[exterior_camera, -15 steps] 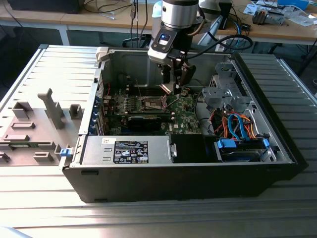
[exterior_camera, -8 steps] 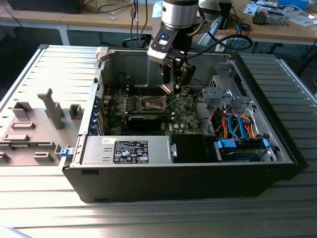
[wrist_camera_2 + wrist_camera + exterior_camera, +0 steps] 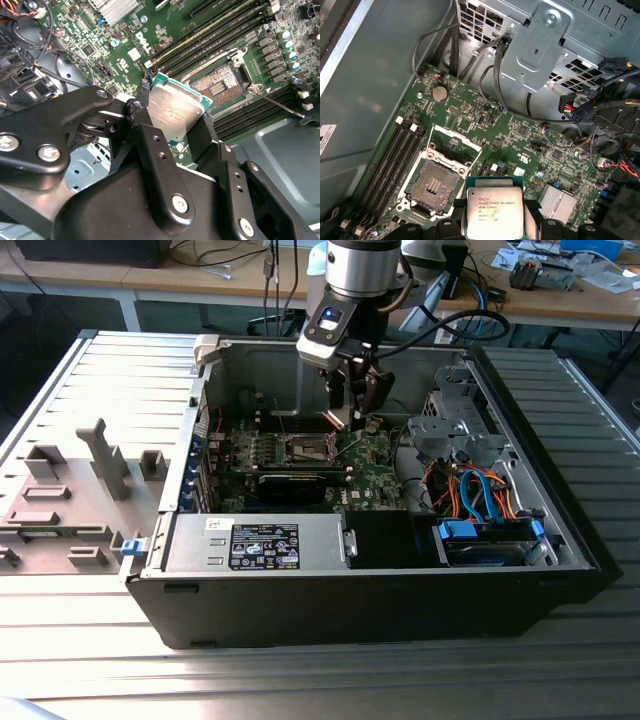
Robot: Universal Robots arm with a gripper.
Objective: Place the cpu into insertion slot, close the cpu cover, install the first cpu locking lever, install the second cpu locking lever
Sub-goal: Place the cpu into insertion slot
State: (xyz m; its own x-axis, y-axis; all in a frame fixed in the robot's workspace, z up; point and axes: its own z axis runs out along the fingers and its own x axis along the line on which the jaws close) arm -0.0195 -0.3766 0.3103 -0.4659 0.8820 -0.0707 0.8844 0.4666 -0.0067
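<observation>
dull silver metal tops the cpu [image 3: 494, 212]; the end effector [image 3: 172, 120] is matt black, the circuit board [image 3: 466, 107] glossy green.

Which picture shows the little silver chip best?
The first wrist view: the cpu faces the camera, top plainly seen between the fingers. The second wrist view shows it tilted, partly behind fingers. The exterior view: too small to tell.

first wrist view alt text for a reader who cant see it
The gripper holds the cpu by two edges over the green motherboard, beside the empty insertion slot. A metal cage and cables lie beyond.
</observation>
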